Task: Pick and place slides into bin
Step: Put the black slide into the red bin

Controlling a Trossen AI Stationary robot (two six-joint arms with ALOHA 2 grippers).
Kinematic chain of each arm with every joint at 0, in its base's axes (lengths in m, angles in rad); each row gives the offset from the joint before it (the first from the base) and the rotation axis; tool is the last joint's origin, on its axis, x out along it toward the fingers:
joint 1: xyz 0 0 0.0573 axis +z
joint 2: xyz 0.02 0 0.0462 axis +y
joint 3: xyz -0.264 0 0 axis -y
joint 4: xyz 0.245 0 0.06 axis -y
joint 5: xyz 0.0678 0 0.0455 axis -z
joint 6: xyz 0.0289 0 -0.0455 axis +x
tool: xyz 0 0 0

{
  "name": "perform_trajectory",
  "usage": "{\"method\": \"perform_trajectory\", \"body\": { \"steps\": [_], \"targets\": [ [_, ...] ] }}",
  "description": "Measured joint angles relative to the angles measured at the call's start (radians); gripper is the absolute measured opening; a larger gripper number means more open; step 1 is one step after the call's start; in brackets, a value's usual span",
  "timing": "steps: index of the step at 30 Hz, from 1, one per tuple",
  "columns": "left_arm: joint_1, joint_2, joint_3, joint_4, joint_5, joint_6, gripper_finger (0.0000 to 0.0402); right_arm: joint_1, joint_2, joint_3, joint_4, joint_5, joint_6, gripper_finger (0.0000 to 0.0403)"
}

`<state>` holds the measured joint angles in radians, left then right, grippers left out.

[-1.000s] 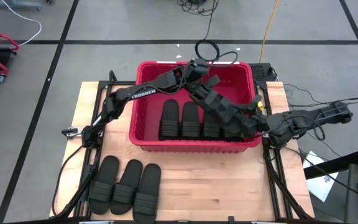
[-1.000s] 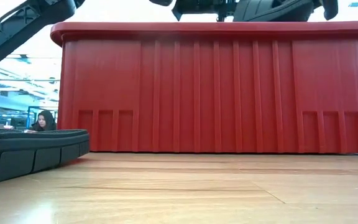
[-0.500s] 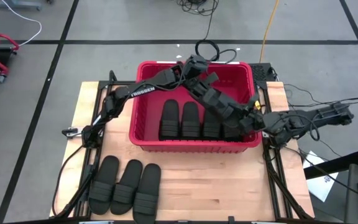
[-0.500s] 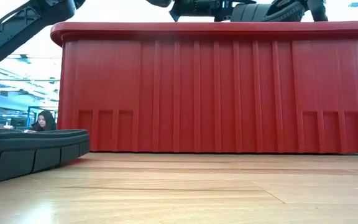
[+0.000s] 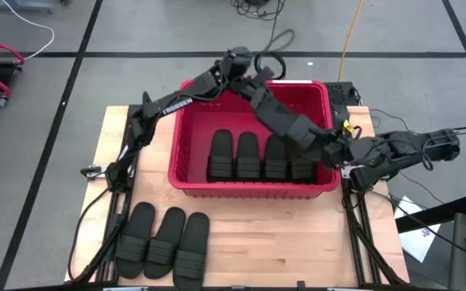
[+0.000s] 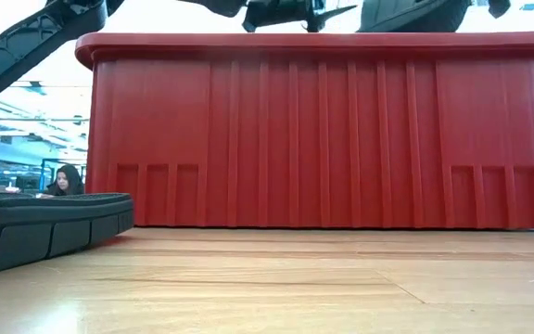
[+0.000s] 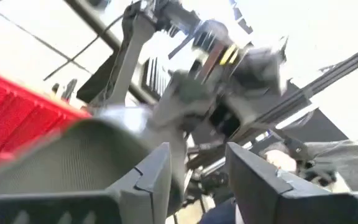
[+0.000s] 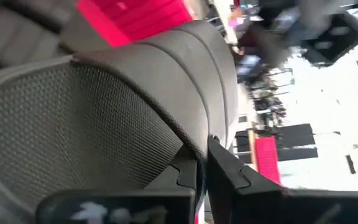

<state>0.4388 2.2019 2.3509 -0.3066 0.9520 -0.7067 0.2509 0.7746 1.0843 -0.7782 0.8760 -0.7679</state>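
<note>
We see the red bin (image 5: 186, 174) at the worktop's far edge, centred. 4 slides (image 5: 247, 157) lie side by side inside it, along its near wall. A 5th slide (image 5: 285, 123) is in the air above the bin, running diagonally from the left gripper toward the right wall.

Right gripper (image 5: 330, 147) is at that slide's near-right end, over the bin's right wall. The right wrist view shows its fingers (image 8: 229, 171) clamped on the slide's strap (image 8: 185, 81).

Left gripper (image 5: 247, 73) is beside the slide, above the bin's inside. In the left wrist view its fingers (image 7: 151, 177) stand apart with the slide's sole (image 7: 61, 158) just beside them; we cannot tell whether they touch it.

3 more slides (image 5: 164, 237) lie in a row at the worktop's near-left corner, outside the bin. The low view shows one sole (image 6: 49, 223) at the left and the bin's front wall (image 6: 323, 139) filling most of the picture. A person (image 6: 66, 179) is in the room behind.
</note>
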Motion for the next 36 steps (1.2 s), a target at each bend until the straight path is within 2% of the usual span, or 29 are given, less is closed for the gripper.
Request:
{"method": "perform_trajectory", "body": {
  "steps": [2,5,8,11,17,24,30,33,36],
  "targets": [
    [0.024,-0.013,0.0,0.005,0.013,-0.026,0.0154,0.006,-0.002,0.001,-0.043,-0.007,0.046,0.0003],
    [0.044,-0.038,-0.001,-0.028,-0.011,-0.005,0.015,0.007,-0.004,0.002,-0.071,0.067,0.115,0.0003],
    [0.054,-0.075,-0.001,-0.067,-0.01,0.047,0.013,0.006,0.007,0.003,-0.086,0.154,0.203,0.0003],
    [0.063,-0.112,-0.001,-0.119,-0.011,0.099,0.0106,0.007,0.029,0.003,-0.095,0.189,0.279,0.0003],
    [0.118,-0.185,-0.002,-0.169,0.008,0.17,0.0068,-0.003,0.108,0.003,-0.097,0.157,0.485,0.0002],
    [0.227,-0.265,-0.002,-0.189,0.129,0.235,0.0037,-0.164,0.23,0.003,-0.102,0.091,0.779,0.0002],
    [0.318,-0.31,-0.002,-0.192,0.233,0.259,0.0019,-0.22,0.398,0.003,-0.136,0.019,1.002,0.0002],
    [0.357,-0.317,-0.002,-0.198,0.285,0.259,0.0009,-0.213,0.476,0.007,-0.194,0.047,1.129,0.0002],
    [0.386,-0.32,-0.002,-0.199,0.322,0.251,0.0002,-0.211,0.553,0.042,-0.346,0.056,1.288,0.0002]
  ]
}}
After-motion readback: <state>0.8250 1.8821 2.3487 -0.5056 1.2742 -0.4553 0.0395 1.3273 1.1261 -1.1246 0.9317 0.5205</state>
